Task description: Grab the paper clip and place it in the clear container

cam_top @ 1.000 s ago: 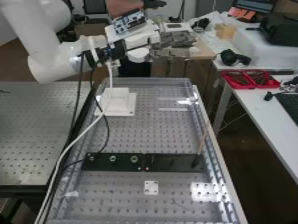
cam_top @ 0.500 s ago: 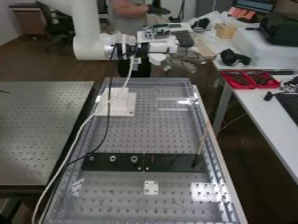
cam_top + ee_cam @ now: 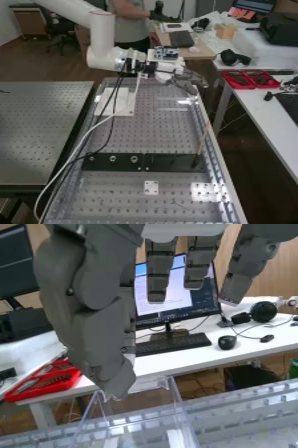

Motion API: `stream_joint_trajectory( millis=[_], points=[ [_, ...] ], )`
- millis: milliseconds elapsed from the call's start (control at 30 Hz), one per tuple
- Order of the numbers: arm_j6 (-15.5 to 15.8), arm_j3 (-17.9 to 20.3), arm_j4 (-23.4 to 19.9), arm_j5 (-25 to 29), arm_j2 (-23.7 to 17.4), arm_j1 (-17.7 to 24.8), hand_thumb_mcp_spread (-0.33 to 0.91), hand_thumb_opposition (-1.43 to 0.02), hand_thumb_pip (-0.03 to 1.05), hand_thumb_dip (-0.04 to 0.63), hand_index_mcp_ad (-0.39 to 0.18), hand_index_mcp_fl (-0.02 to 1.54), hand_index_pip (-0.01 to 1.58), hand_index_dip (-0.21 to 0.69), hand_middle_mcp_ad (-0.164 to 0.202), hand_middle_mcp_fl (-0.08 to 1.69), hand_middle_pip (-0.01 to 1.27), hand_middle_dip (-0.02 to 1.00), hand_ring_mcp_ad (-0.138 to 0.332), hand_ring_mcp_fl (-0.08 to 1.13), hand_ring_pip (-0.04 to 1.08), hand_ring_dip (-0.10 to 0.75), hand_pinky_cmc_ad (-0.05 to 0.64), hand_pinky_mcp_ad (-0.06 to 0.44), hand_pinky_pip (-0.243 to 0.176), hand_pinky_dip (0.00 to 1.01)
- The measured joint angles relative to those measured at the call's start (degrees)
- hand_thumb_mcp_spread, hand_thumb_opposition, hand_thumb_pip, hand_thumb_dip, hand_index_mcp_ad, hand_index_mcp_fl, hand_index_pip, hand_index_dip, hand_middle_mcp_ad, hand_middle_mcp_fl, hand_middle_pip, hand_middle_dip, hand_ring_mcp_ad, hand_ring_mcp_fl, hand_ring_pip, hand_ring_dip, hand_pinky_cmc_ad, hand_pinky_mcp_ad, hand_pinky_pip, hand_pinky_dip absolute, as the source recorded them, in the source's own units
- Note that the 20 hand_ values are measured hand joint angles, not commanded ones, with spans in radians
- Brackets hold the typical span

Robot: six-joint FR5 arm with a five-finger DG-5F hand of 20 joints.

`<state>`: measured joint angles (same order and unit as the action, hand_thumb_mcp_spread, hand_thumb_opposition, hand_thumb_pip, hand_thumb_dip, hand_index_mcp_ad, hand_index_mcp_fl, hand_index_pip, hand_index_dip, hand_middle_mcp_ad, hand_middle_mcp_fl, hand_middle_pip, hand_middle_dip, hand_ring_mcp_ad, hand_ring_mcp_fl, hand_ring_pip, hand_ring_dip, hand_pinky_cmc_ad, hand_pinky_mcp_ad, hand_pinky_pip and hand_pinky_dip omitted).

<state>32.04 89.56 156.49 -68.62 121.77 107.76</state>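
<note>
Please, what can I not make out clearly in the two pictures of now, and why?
- Floor of the clear, straight-walled container: wrist view, cut by the lower edge.
- Base of the white jointed arm: high view, cut by the upper edge.

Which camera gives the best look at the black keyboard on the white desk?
The wrist view: the black keyboard lies on the white desk with its rows of keys in sight along most of its length. The high view has just part of it, cut off by the right edge.
</note>
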Motion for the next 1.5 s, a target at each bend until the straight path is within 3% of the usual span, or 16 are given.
stream_joint_trajectory(
  millis=[433,500,533,633,733,800,867,1067,1267,1500],
  points=[
    [-2.84,-2.14,3.34,0.69,3.22,-0.24,0.45,-1.09,0.56,0.316,-0.154,0.82,1.17,0.108,0.021,0.16,0.14,0.19,0.129,0.01,0.13,0.119,0.328,0.295,-0.061,0.50],
    [-3.20,-2.76,5.15,0.32,3.52,-0.32,0.43,-1.08,0.63,0.314,-0.154,0.77,1.17,0.113,0.021,0.11,0.13,0.19,0.131,0.00,0.15,0.119,0.328,0.291,-0.061,0.52],
    [-3.35,-2.96,5.68,0.17,3.62,-0.36,0.42,-1.08,0.63,0.314,-0.154,0.75,1.17,0.124,0.017,0.08,0.13,0.19,0.133,0.00,0.15,0.119,0.328,0.295,-0.061,0.53],
    [-4.35,-4.06,8.51,-1.04,4.36,-0.64,0.36,-0.97,0.69,0.332,-0.147,0.43,1.13,0.112,0.017,0.05,0.13,0.19,0.133,0.01,0.16,0.103,0.332,0.293,-0.075,0.59],
    [-4.64,-4.35,9.57,-1.81,4.65,-0.88,0.33,-0.93,0.70,0.330,-0.138,0.24,1.05,0.112,0.019,0.00,0.13,0.19,0.133,0.00,0.18,0.091,0.351,0.293,-0.091,0.62],
    [-4.76,-4.33,9.78,-2.05,4.65,-1.01,0.34,-0.91,0.72,0.330,-0.126,0.12,1.00,0.106,0.019,0.01,0.13,0.19,0.133,0.00,0.19,0.091,0.351,0.293,-0.091,0.63],
    [-4.77,-4.12,9.53,-2.12,4.47,-1.09,0.32,-0.90,0.72,0.330,-0.122,0.11,0.98,0.110,0.019,0.01,0.12,0.19,0.133,0.00,0.18,0.091,0.349,0.293,-0.091,0.63],
    [-4.12,-2.88,7.43,-2.48,1.92,-1.35,0.32,-0.88,0.72,0.330,-0.120,0.07,0.97,0.113,0.021,0.01,0.12,0.19,0.133,0.00,0.18,0.075,0.349,0.297,-0.108,0.66],
    [-2.21,-0.67,5.00,-3.84,-3.81,-1.91,0.32,-0.87,0.72,0.330,-0.120,0.04,0.93,0.113,0.021,0.01,0.12,0.19,0.133,0.00,0.17,0.075,0.346,0.297,-0.112,0.66],
    [-1.47,2.35,4.53,-6.37,-11.92,-4.39,0.32,-0.87,0.66,0.333,-0.120,0.08,0.72,0.126,0.021,0.00,0.12,0.19,0.133,0.00,0.17,0.075,0.358,0.293,-0.122,0.66]
  ],
)
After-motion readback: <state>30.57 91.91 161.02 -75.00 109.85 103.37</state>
